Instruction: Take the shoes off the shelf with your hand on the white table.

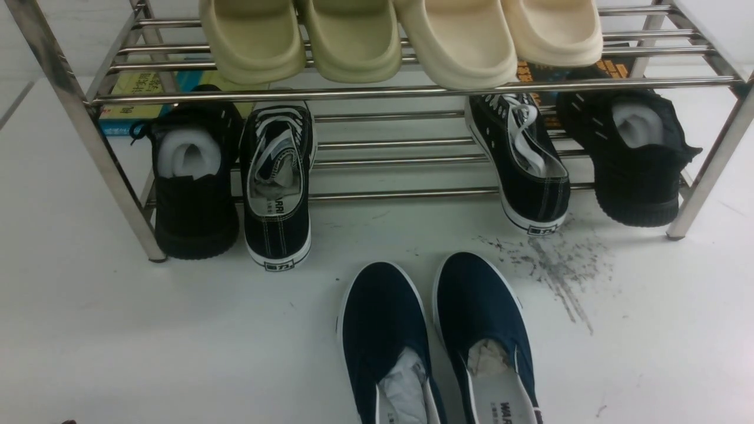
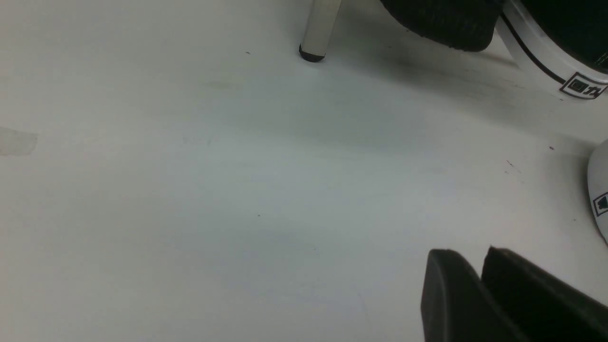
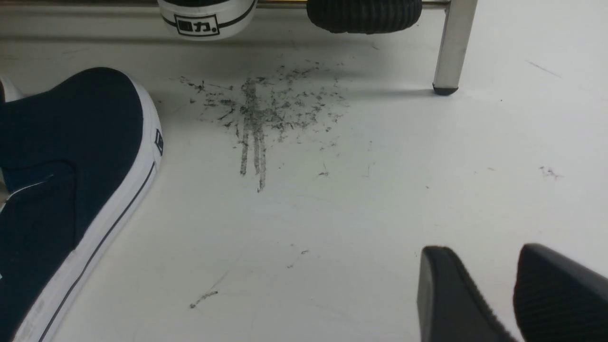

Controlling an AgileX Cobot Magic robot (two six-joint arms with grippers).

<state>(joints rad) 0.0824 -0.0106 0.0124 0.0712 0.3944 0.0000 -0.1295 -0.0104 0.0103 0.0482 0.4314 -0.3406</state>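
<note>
The shoes, a navy-blue slip-on pair with white soles, lie side by side on the white table (image 1: 118,330), in front of the shelf (image 1: 412,91). The left shoe (image 1: 380,330) and right shoe (image 1: 480,312) point toes toward the rack, with paper stuffing in both. Neither hand shows in the front view. In the left wrist view my left gripper (image 2: 470,251) hovers over bare table, a narrow gap between its fingertips and nothing in it. My right gripper (image 3: 482,249) stands open and empty, well to the side of a navy shoe (image 3: 71,156).
On the lower tier sit black lace-up sneakers (image 1: 277,182) (image 1: 527,171) and black shoes with white stuffing (image 1: 194,182) (image 1: 633,153). Olive-green and cream slides (image 1: 353,35) fill the top tier. Dark scuff streaks (image 3: 256,109) mark the table near a shelf leg (image 3: 453,47). Books (image 1: 135,88) lie behind.
</note>
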